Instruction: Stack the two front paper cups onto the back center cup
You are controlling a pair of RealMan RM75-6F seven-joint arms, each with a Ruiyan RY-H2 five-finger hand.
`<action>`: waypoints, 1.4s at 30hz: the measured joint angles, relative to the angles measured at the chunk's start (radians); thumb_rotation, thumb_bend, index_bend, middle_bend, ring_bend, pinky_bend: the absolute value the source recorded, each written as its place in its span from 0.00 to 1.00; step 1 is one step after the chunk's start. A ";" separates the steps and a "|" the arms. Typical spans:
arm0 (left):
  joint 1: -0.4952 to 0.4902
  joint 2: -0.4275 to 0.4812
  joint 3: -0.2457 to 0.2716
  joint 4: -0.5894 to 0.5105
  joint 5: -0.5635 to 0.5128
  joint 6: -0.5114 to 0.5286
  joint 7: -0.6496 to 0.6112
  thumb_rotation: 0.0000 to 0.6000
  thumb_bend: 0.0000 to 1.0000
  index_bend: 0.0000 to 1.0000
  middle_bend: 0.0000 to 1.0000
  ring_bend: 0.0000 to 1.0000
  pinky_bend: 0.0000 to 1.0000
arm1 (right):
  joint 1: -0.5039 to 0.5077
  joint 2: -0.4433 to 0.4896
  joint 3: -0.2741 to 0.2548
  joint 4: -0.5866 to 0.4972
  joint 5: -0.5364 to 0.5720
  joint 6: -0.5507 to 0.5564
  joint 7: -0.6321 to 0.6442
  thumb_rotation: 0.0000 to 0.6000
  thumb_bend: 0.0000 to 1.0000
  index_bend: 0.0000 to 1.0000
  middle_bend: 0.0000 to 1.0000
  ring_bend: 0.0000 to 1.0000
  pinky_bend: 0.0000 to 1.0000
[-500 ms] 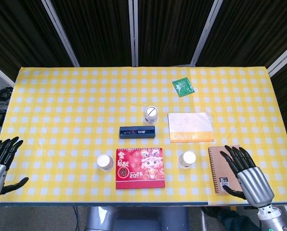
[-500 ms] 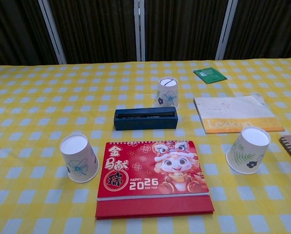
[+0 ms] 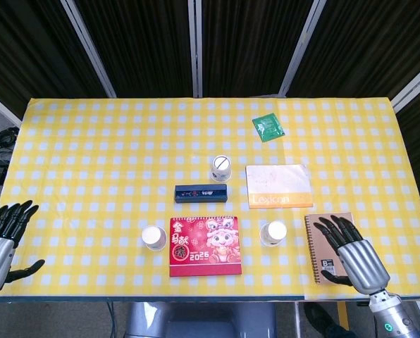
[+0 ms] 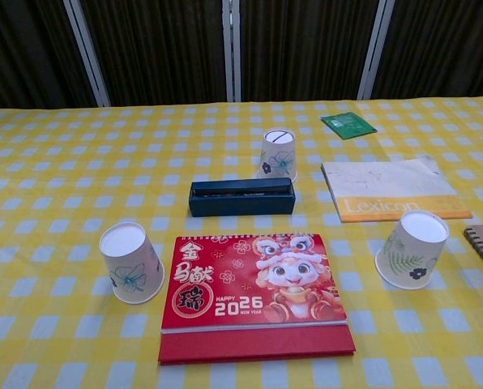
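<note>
Three paper cups stand upside down on your yellow checked table (image 3: 90, 141): the back center cup (image 3: 222, 167) behind a dark blue box (image 3: 201, 192), the front left cup (image 3: 154, 237) and front right cup (image 3: 273, 233) either side of a red 2026 calendar (image 3: 204, 245). Your left hand (image 3: 0, 239) hovers at the table's near left edge, fingers spread, holding nothing. Your right hand (image 3: 349, 245) is over a brown spiral notebook (image 3: 324, 246), fingers likewise spread and empty.

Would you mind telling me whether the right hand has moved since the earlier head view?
Yes. The right hand has moved lower; it is still over the spiral notebook.
</note>
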 measured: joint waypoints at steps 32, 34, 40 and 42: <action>-0.051 -0.027 -0.027 -0.014 -0.128 -0.105 0.068 1.00 0.00 0.00 0.00 0.00 0.00 | 0.283 -0.201 0.083 0.176 0.114 -0.317 0.181 1.00 0.16 0.28 0.29 0.19 0.40; -0.052 -0.026 -0.026 -0.014 -0.127 -0.106 0.068 1.00 0.00 0.00 0.00 0.00 0.00 | 0.286 -0.216 0.086 0.184 0.122 -0.316 0.173 1.00 0.18 0.30 0.32 0.21 0.42; -0.052 -0.022 -0.027 -0.016 -0.131 -0.106 0.061 1.00 0.00 0.00 0.00 0.00 0.00 | 0.293 -0.245 0.089 0.208 0.145 -0.318 0.157 1.00 0.23 0.35 0.40 0.31 0.46; -0.053 -0.021 -0.026 -0.016 -0.131 -0.106 0.058 1.00 0.00 0.00 0.00 0.00 0.00 | 0.293 -0.250 0.091 0.214 0.145 -0.307 0.151 1.00 0.24 0.37 0.41 0.33 0.47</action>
